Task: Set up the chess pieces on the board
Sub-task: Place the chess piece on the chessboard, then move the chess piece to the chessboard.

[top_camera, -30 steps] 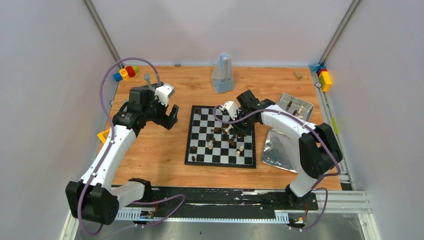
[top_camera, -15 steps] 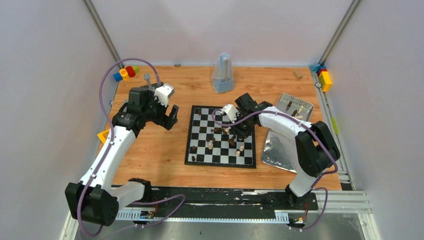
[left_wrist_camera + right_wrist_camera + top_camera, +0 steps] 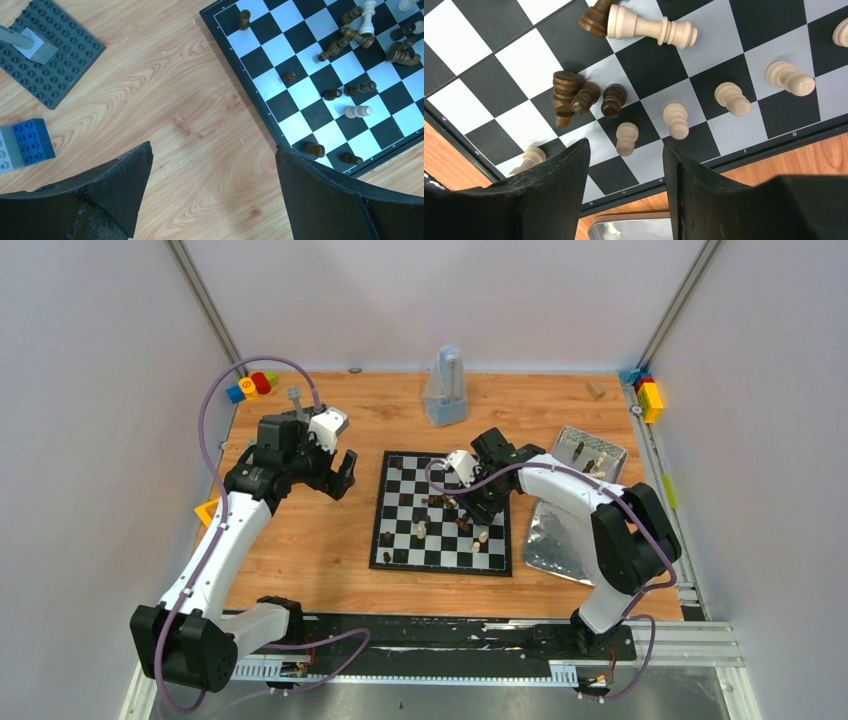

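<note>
The black-and-white board (image 3: 440,568) lies mid-table with dark and pale chess pieces scattered on it, several toppled. My right gripper (image 3: 481,507) hangs low over the board's right side, open. In the right wrist view a pale pawn (image 3: 626,138) stands free between its fingertips (image 3: 583,150), one of a row of pale pawns (image 3: 675,120) along that edge of the board (image 3: 664,65). Dark pieces (image 3: 584,95) cluster nearby and a pale piece (image 3: 651,29) lies on its side. My left gripper (image 3: 341,471) is open over bare wood left of the board (image 3: 306,92), holding nothing.
A dark grey studded baseplate (image 3: 50,65) and a blue block (image 3: 32,142) lie left of the board. Two silver trays (image 3: 590,452) (image 3: 555,535) sit to the right, the far one holding pieces. A clear bag (image 3: 445,390) stands at the back. Coloured blocks (image 3: 250,385) (image 3: 648,395) mark the far corners.
My right gripper has opened and let go of the pale pawn, which now stands on the second row in from the board's right edge. The left arm has not moved.
</note>
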You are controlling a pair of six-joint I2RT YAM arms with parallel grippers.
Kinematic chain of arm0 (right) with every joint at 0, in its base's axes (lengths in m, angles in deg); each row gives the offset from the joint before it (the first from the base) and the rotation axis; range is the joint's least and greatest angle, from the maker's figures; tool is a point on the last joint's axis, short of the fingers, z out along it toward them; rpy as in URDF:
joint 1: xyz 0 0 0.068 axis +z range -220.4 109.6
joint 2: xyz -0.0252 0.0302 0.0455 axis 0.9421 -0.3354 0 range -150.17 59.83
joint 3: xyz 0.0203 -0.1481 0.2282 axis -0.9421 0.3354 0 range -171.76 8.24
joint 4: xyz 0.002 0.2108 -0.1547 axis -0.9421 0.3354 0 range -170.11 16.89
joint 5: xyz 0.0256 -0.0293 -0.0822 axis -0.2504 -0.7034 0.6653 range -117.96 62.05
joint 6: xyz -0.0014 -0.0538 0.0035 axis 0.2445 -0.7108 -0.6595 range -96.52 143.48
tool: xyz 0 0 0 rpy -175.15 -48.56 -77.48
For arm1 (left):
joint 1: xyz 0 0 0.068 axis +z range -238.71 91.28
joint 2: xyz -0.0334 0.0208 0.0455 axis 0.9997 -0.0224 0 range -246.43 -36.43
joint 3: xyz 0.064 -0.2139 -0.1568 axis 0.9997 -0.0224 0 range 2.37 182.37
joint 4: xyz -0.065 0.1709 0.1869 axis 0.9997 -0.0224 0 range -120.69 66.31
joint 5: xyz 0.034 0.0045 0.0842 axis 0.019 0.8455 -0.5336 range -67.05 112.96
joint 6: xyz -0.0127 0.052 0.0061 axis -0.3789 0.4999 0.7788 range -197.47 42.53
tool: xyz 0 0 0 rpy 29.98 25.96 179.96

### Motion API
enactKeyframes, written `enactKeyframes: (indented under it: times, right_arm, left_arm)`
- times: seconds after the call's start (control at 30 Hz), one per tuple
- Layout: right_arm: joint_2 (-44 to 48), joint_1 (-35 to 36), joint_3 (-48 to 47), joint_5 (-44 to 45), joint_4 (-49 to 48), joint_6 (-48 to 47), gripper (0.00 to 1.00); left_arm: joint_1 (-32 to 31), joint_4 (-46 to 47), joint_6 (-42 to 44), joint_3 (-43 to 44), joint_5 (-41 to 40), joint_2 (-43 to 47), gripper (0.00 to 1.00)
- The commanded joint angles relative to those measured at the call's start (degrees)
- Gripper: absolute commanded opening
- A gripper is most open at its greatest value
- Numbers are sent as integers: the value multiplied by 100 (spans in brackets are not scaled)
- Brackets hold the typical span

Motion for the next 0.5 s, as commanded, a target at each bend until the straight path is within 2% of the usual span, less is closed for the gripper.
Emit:
enactKeyframes:
  times: [0.0,0.23,0.47]
  right_arm:
    - [465,-46,-175,-115,154,34,57]
    - [854,-96,-64,-567,548,96,56]
    - [775,-96,140,-879,564,141,51]
  left_arm:
    - [-10,143,99,-12,-27,141,100]
    - [-9,144,92,-8,-19,161,100]
    - [-9,141,82,1,-10,155,100]
